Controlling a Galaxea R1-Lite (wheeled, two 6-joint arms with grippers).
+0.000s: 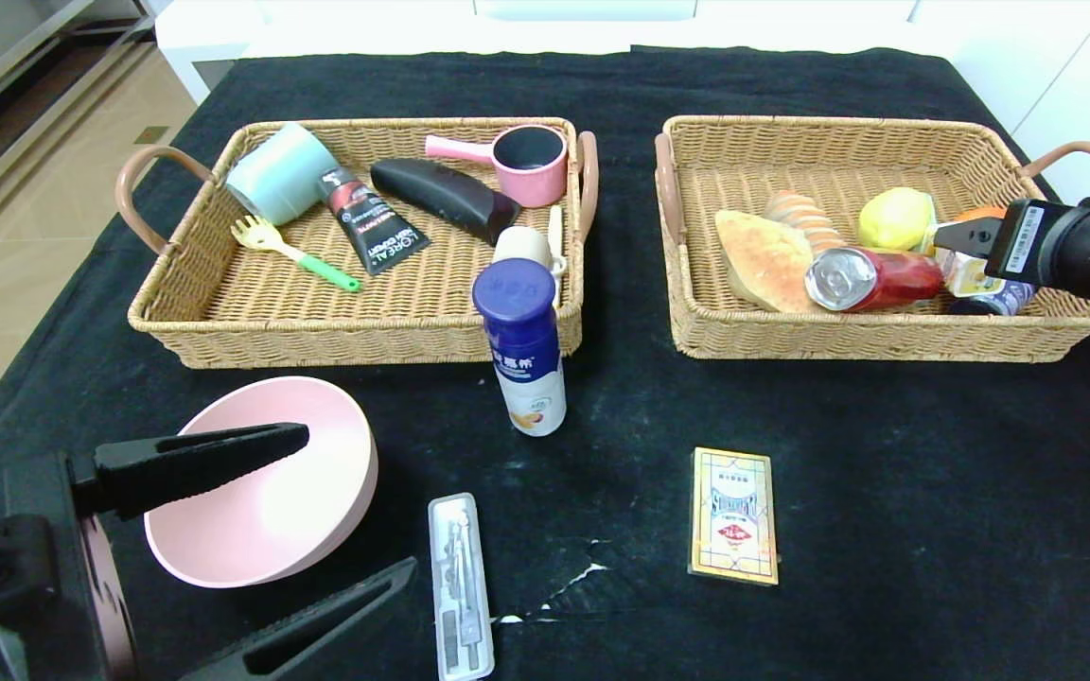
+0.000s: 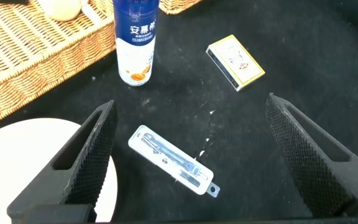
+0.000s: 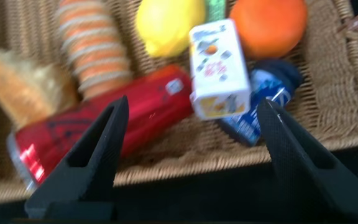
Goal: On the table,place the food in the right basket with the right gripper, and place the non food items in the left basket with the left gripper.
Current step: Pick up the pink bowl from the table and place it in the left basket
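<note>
My left gripper (image 1: pixel 358 501) (image 2: pixel 190 106) is open and empty at the table's front left, above a clear plastic tool case (image 1: pixel 460 586) (image 2: pixel 171 160). A pink bowl (image 1: pixel 261 501) lies beside it. A blue-capped yogurt bottle (image 1: pixel 526 350) (image 2: pixel 135 40) stands before the left basket (image 1: pixel 176 322). A yellow card box (image 1: pixel 734 515) (image 2: pixel 236 62) lies mid-table. My right gripper (image 1: pixel 966 235) (image 3: pixel 192 104) is open and empty over the near right part of the right basket (image 1: pixel 886 345). Below it lie a juice box (image 3: pixel 219 68), a red can (image 3: pixel 104 124) and a blue can (image 3: pixel 260 99).
The right basket also holds bread (image 1: pixel 763 260), a striped roll (image 1: pixel 800 218), a lemon (image 1: pixel 895 218) and an orange (image 3: pixel 269 25). The left basket holds a pale blue cup (image 1: pixel 280 170), a tube (image 1: pixel 370 222), a black item (image 1: pixel 446 194), a pink pot (image 1: pixel 526 161) and a fork (image 1: pixel 290 248).
</note>
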